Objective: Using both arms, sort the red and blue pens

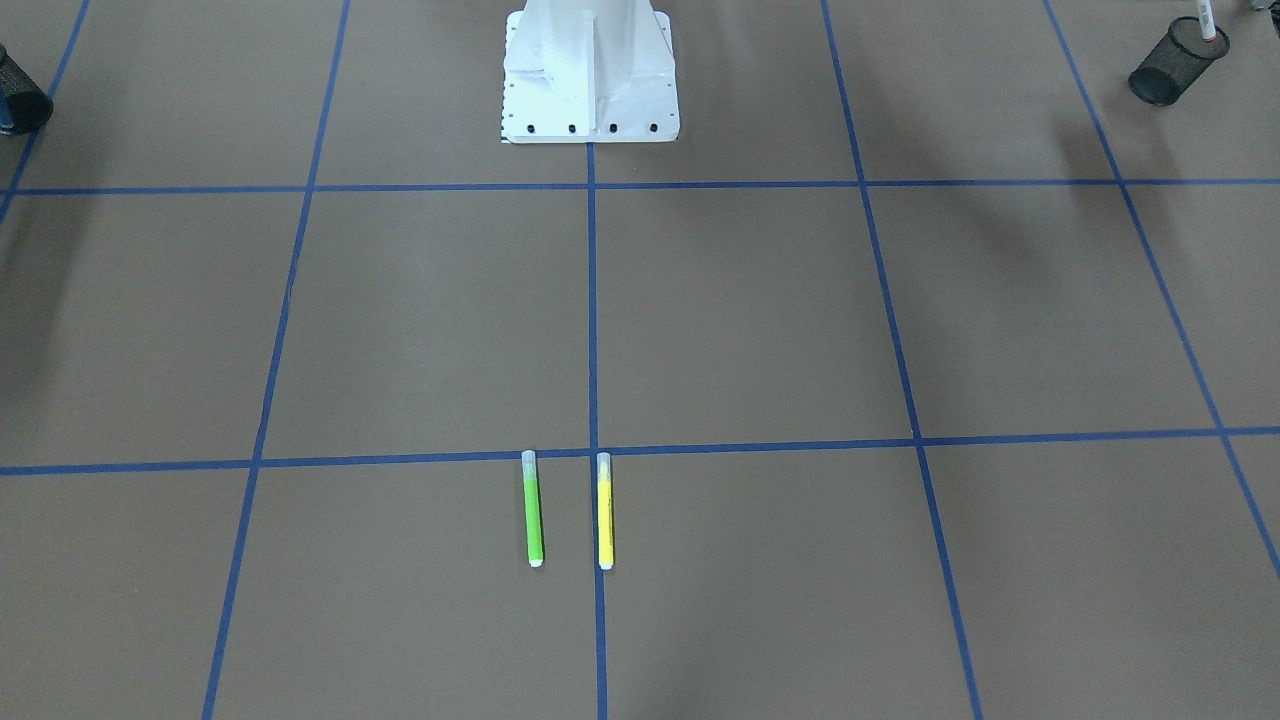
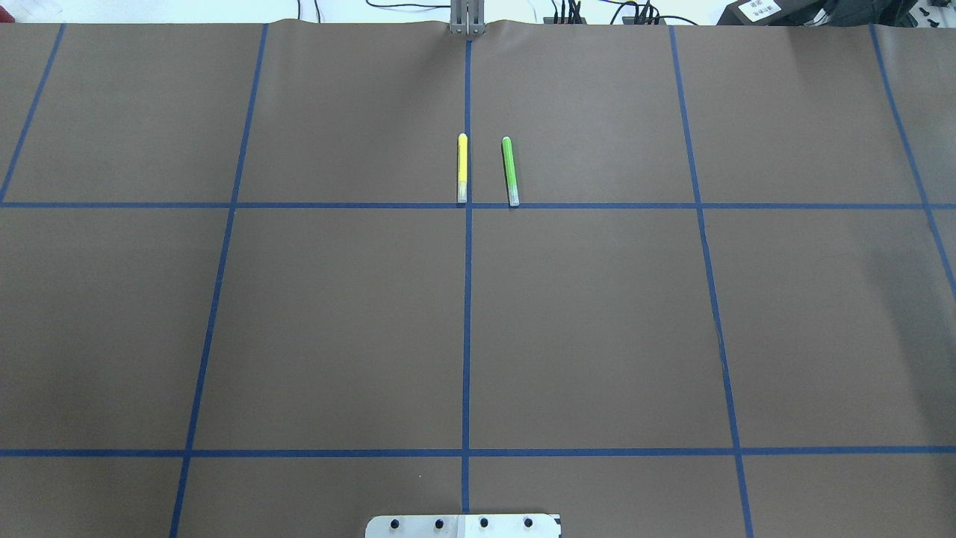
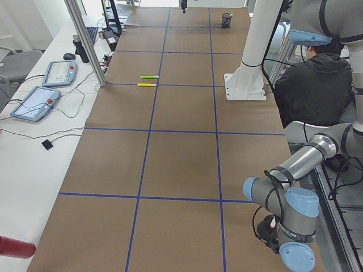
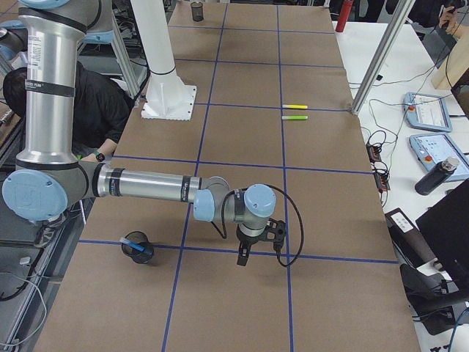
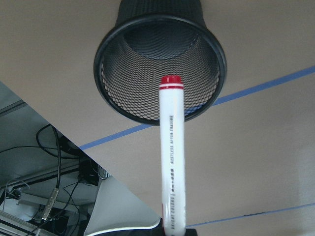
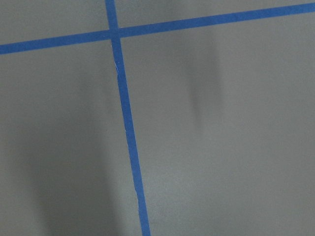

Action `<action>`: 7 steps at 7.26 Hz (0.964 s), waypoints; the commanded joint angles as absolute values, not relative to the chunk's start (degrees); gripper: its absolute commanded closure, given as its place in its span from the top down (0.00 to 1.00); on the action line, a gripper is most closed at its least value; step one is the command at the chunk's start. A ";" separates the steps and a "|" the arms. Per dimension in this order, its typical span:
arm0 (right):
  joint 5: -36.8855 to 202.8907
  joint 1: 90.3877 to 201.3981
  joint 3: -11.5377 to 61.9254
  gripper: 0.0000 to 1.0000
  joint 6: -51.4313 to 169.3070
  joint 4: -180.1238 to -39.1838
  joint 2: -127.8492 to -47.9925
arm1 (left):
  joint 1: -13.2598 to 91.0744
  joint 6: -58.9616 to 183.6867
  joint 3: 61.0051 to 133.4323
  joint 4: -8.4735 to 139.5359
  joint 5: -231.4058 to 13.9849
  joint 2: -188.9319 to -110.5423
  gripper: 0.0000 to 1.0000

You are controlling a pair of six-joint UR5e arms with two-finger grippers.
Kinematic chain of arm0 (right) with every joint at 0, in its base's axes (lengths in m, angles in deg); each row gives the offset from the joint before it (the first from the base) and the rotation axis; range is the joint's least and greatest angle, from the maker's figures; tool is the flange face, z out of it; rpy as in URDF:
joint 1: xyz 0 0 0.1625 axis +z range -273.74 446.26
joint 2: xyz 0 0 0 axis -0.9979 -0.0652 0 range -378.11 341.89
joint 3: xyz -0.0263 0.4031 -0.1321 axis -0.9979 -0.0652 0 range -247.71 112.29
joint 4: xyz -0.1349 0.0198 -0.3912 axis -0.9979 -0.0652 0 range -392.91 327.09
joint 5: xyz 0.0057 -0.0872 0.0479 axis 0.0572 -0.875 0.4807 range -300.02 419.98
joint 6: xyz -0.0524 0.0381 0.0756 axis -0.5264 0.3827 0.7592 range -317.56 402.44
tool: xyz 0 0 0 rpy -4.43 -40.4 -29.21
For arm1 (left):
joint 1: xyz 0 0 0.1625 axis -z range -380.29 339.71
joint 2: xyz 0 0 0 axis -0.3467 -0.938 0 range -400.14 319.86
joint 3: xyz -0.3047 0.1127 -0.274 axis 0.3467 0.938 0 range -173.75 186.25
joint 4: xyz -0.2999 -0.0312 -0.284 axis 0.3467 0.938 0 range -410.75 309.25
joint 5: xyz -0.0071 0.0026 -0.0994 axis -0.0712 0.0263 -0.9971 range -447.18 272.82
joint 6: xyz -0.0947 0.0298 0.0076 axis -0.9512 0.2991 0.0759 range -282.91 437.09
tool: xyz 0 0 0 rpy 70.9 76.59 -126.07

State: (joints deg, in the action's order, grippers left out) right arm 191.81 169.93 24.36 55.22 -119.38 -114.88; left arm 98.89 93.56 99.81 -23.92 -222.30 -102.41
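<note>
Markers lead the front view: the green marker (image 1: 533, 510) and the yellow marker (image 1: 604, 512) lie parallel, just beside each other, well below the white robot base (image 1: 590, 90). In the top right corner the red pen (image 1: 1207, 18) slants over the mouth of the left cup (image 1: 1165, 68). The right cup (image 1: 22, 92) is cut by the opposite edge.

Overhead, both markers rest on the brown surface (image 2: 336, 321) (cap ends reaching a blue tape line (image 2: 597, 205)).

From the left end, the left arm (image 3: 295, 207) folds low at the near corner and hides the left jaws.

From the right end, the right arm (image 4: 146, 183) stretches over the surface; the right jaws are wide apart. The blue pen (image 4: 135, 246) sits in the right cup.

The left wrist camera looks along the red pen: white barrel, red end in line with the cup's mouth, left jaws clamped on its near end.

The right wrist camera shows brown surface crossed by blue tape.
</note>
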 commanded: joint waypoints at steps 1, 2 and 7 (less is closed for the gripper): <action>191.73 169.93 24.57 0.99 55.80 -119.30 -114.79 | 98.89 93.53 98.54 -23.85 -223.50 -103.16 0.92; 191.82 169.93 24.57 0.99 55.80 -119.22 -114.79 | 98.89 93.62 98.53 -23.68 -223.50 -103.25 1.00; 194.69 170.02 26.33 0.99 55.88 -119.39 -114.62 | 98.80 93.53 101.59 -9.32 -223.41 -111.07 1.00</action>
